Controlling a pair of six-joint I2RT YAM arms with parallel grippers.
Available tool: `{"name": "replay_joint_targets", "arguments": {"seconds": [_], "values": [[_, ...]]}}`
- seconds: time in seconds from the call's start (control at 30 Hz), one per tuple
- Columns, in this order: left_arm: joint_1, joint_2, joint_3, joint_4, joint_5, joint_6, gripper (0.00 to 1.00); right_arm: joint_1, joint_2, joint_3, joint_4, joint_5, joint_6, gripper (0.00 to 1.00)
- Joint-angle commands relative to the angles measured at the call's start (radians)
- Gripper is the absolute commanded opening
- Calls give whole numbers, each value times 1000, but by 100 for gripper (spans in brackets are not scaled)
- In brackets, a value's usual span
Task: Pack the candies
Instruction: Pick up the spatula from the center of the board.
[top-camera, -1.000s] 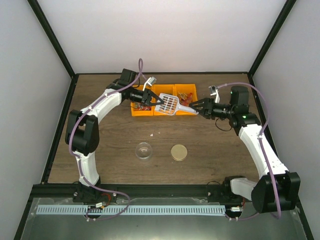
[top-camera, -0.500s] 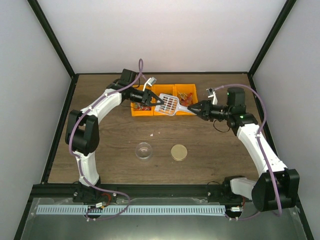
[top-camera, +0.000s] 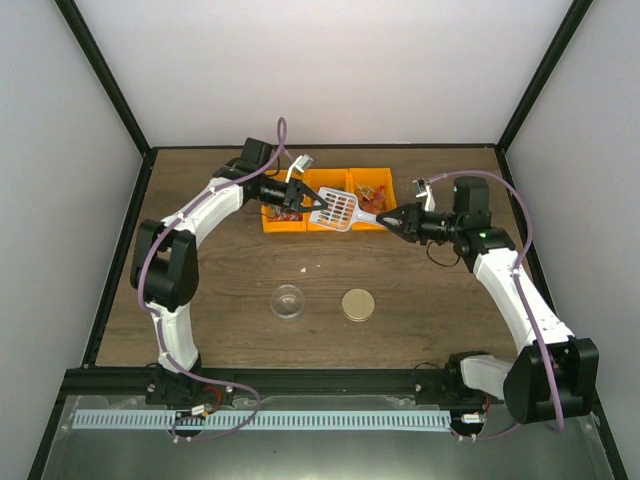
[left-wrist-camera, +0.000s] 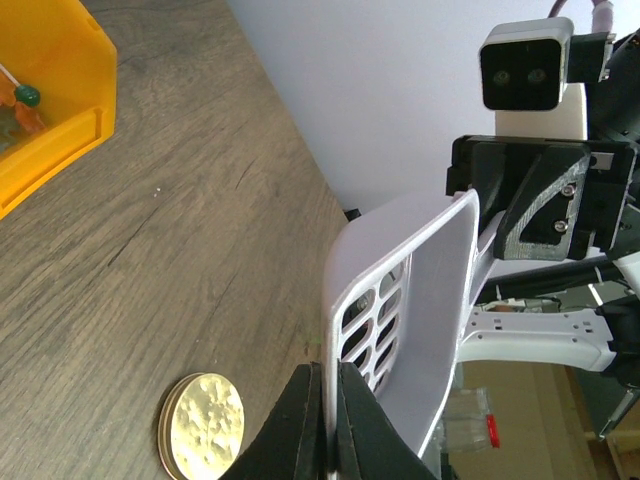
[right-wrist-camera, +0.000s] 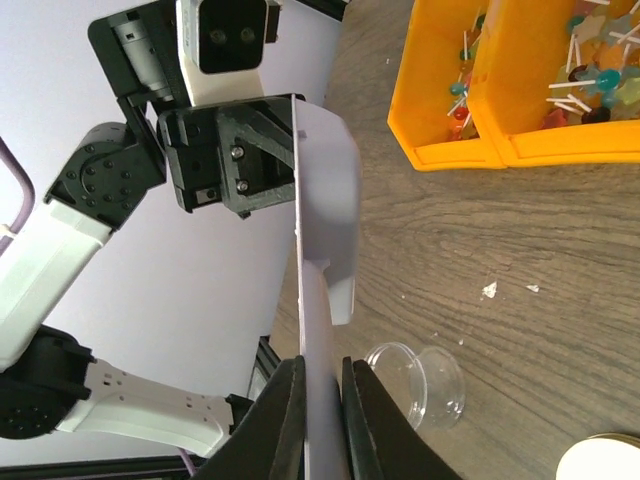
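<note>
A white slotted scoop (top-camera: 338, 208) hangs over the orange bins (top-camera: 325, 228), held at both ends. My left gripper (top-camera: 318, 203) is shut on its slotted rim (left-wrist-camera: 430, 300), fingers (left-wrist-camera: 300, 420) pinching the thin edge. My right gripper (top-camera: 386, 219) is shut on the scoop's handle (right-wrist-camera: 322, 330), which runs up between its fingers (right-wrist-camera: 282, 420). The candies (top-camera: 374, 189) lie in the bins as small mixed-colour sweets, some on sticks; they show in the right wrist view (right-wrist-camera: 590, 80) and at the left wrist view's edge (left-wrist-camera: 25, 100). The scoop looks empty.
A clear round jar (top-camera: 288, 300) and a round gold lid (top-camera: 358, 304) lie on the wooden table in front of the bins. The jar (right-wrist-camera: 415, 380) and lid (left-wrist-camera: 203, 425) also show in the wrist views. Small white crumbs (right-wrist-camera: 489, 290) lie on the wood.
My right gripper has closed on the scoop's handle. The left gripper and the scoop have stayed in place.
</note>
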Motion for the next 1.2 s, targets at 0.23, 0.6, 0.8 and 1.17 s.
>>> {"name": "replay_joint_targets", "arguments": {"seconds": [0.23,0.6,0.8,1.17], "values": [[-1,-6,-4,-3,-11,22,4,9,-18,1,-12,3,-13,1],[0,3,2,-11,-35,31,4,10,-17,-3,19,-27,13,22],[1,11,10,-16,-37,32,4,10,-11,-16,7,-29,1,22],[3,8,12,-35,-36,48,4,10,-18,-34,3,-30,-13,25]]}}
